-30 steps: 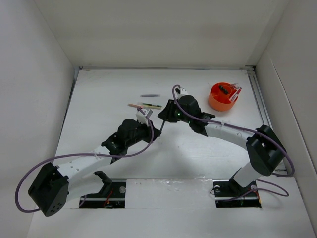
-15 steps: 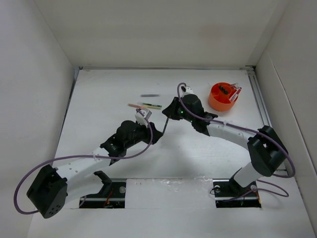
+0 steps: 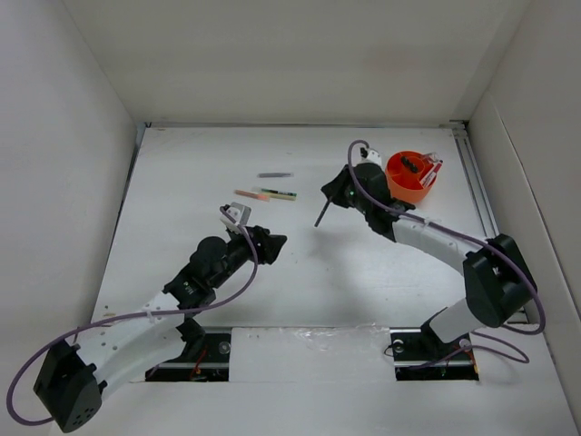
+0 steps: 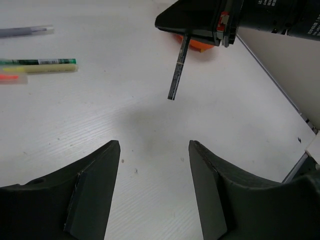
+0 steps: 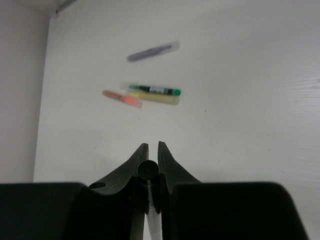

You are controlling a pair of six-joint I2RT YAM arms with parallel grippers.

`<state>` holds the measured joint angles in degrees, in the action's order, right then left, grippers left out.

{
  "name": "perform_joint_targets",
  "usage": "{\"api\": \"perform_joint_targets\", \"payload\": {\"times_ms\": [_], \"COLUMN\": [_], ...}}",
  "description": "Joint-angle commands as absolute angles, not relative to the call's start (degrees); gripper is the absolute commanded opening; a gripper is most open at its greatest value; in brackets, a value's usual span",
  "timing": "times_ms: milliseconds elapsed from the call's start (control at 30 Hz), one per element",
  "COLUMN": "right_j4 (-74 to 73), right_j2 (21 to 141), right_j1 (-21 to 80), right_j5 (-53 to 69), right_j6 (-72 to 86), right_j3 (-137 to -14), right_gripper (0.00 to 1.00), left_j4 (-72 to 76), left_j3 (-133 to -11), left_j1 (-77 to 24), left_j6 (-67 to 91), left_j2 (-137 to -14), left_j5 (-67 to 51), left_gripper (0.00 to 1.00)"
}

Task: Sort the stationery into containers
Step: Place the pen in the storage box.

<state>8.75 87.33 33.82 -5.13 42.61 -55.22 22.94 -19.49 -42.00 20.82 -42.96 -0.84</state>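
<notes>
My right gripper (image 3: 334, 193) (image 5: 150, 145) is shut on a slim dark pen (image 3: 320, 216) (image 4: 177, 67) (image 5: 148, 170), which hangs slanted above the table, just left of the orange organiser (image 3: 408, 179) (image 4: 194, 46). The left gripper (image 3: 270, 242) (image 4: 154, 145) is open and holds nothing, low over the table to the left and nearer. On the table at the back lie a grey pen (image 3: 274, 174) (image 5: 152, 51), a green pen, a yellow marker (image 3: 277, 193) (image 5: 155, 93) (image 4: 40, 65) and a pink pen (image 3: 245, 193) (image 5: 122, 97). A small dark item and red-and-white items stand in the organiser.
White walls enclose the table on the left, back and right. A metal rail (image 3: 477, 195) runs along the right edge beside the organiser. Purple cables (image 3: 508, 254) loop along both arms.
The left gripper opened, let go of the dark pen and drew back down-left. The right gripper closed on the pen and carried it right toward the organiser.
</notes>
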Motion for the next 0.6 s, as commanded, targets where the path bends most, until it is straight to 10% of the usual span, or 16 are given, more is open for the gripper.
{"api": "perform_joint_targets", "payload": {"times_ms": [0, 567], "right_j4": [7.2, -0.2], "right_j2": [83.3, 80.3], "right_j1": [31.0, 5.4], "right_j5": [-11.6, -36.2], "right_j6": [45.1, 54.4], "right_j3": [-55.1, -61.5], "right_gripper": [0.00, 0.00], "left_j4": [24.9, 20.9], "left_j3": [-18.6, -18.6], "left_j1": [-42.0, -42.0], "left_j6": [22.1, 23.7], "left_j2": [-41.2, -35.6], "left_j5": [2.4, 6.0], "left_gripper": [0.54, 0.57]}}
